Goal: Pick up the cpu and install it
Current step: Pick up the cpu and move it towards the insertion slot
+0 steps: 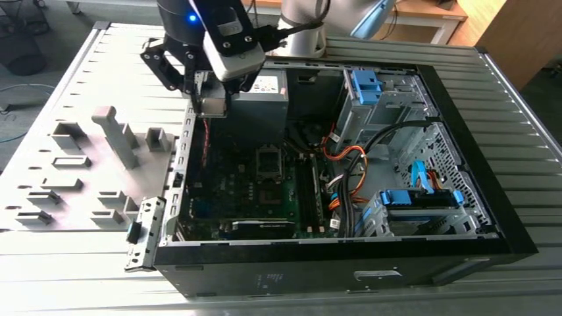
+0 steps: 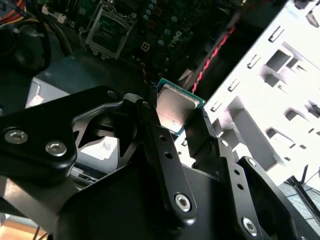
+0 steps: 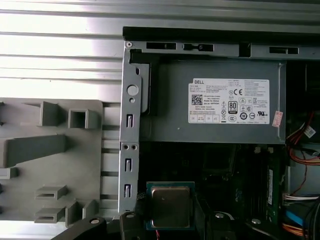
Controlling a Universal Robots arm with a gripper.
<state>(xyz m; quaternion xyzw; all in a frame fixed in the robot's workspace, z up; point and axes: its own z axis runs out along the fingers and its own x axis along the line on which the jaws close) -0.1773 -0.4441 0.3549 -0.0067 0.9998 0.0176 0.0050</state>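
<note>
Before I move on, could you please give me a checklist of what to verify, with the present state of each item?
1. Small square silver-topped cpu gripped by the black tool: ok, shut on two opposite edges.
2. Cpu lifted free of the grey moulded parts tray: ok.
3. Tool above the metal-framed socket on the dark motherboard: not ok. It hangs at the edge of the black computer case, beside the grey power supply box.
4. Socket open and empty: empty, ok; open, cannot tell.
5. Orange cables apart from the socket: ok, they lie on the exterior view's right of it.
</note>
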